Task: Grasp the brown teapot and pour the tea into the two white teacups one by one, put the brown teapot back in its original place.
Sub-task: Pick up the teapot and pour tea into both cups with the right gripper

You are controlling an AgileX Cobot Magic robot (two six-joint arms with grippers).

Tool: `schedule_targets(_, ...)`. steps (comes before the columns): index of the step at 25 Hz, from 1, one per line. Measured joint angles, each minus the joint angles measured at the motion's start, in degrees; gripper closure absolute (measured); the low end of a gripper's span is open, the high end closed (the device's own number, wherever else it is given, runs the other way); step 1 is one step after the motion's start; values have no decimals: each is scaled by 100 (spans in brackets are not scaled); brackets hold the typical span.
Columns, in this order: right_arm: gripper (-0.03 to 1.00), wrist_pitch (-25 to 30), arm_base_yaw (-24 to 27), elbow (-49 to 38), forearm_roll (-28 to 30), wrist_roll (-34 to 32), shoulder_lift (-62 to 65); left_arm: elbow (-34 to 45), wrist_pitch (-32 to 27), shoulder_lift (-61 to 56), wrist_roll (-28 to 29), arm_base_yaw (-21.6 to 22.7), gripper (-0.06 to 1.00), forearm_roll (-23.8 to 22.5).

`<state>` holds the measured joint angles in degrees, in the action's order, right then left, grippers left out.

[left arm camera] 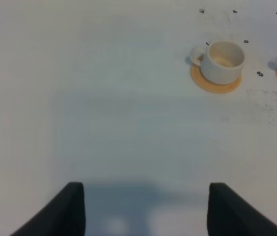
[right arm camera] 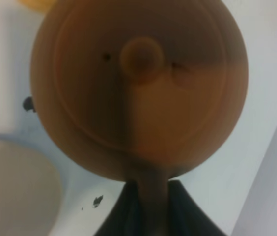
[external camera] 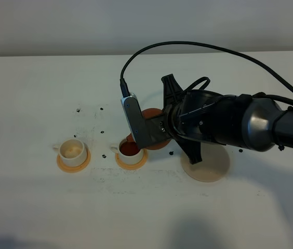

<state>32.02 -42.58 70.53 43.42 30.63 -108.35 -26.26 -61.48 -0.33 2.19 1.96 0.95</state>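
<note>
My right gripper (external camera: 159, 130) is shut on the loop handle of the brown teapot (external camera: 150, 113), which hangs tilted with its spout over the right white teacup (external camera: 130, 152). That cup shows reddish-brown inside and sits on an orange saucer (external camera: 136, 163). The other white teacup (external camera: 72, 150) stands to its left on its own saucer (external camera: 74, 165). The pale beige coaster (external camera: 210, 167) lies bare under the right arm. In the right wrist view the teapot's lid (right arm camera: 141, 83) fills the frame, with the right gripper (right arm camera: 148, 199) around the handle. My left gripper (left arm camera: 146, 211) is open over bare table, short of the left teacup (left arm camera: 222, 60).
Small black specks (external camera: 103, 131) are scattered on the white table (external camera: 32, 93) around and behind the cups. The right arm's thick black body (external camera: 229, 122) and its cable (external camera: 188, 45) hang over the middle right of the table.
</note>
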Motion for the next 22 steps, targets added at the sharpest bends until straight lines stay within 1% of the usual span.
schedule_targets(2,84,37,18,145,-192,-32,0,0,0,0,0,0,41,0)
schedule_targets(5,84,59,89,448,-756,-42,41,0,0,0,0,0,41,0)
schedule_targets(8,84,65,220,715,-1670,-42,47,0,0,0,0,0,41,0)
schedule_targets(11,84,94,418,797,-2541,45,47,0,0,0,0,0,41,0)
schedule_targets(13,84,172,568,803,-2972,133,27,0,0,0,0,0,41,0)
schedule_targets(15,84,272,711,803,-3226,166,-41,0,0,0,0,0,41,0)
schedule_targets(18,84,361,829,803,-3446,173,-207,0,0,0,0,0,41,0)
schedule_targets(22,84,362,918,803,-3605,112,-354,0,0,0,0,0,41,0)
